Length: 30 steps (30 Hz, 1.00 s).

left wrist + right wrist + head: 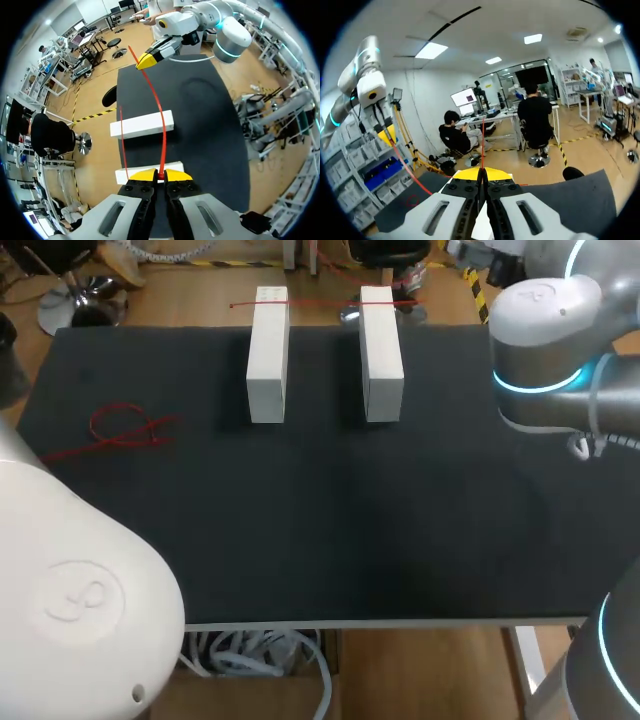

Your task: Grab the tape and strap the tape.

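Red tape (320, 304) between left gripper (157, 175) and right gripper (482, 172), over blocks (268, 355)

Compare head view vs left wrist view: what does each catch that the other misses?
Head view only: a loose red loop lying on the mat at the view's left, apart from the blocks. No fingers show here.

Left wrist view only: the left gripper, fingers shut on one end of the red tape, and the right gripper holding the other end.

Both: the two white blocks, the tape running over them, and the black mat.
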Tool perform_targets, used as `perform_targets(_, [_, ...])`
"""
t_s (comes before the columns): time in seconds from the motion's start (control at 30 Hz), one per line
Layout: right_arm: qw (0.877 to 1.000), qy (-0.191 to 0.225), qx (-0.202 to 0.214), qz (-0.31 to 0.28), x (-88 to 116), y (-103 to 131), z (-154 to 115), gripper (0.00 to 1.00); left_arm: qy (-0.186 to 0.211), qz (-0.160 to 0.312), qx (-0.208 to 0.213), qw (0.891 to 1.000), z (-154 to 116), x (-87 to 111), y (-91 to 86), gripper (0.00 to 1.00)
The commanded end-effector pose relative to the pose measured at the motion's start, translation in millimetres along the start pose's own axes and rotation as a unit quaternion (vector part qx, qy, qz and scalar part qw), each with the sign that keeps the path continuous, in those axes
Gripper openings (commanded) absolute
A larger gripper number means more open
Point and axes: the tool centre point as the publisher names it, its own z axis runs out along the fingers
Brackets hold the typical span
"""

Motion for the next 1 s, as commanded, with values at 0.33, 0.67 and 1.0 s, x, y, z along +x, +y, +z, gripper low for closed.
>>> perform_targets(0.33, [0.881,-0.12,0.252,-0.382,47,19,16,0.0,0.001,-0.001,-0.003,1.0,-1,-0.3,-1.0,0.0])
perform_targets(0.67, [0.789,-0.147,0.316,-0.505,63,1,20,0.0,0.001,-0.001,-0.003,1.0,-1,-0.3,-1.0,0.0])
perform_targets(1.0, [0.903,-0.072,0.213,-0.366,64,3,21,0.0,0.001,-0.001,-0.003,1.0,-1,-0.3,-1.0,0.0])
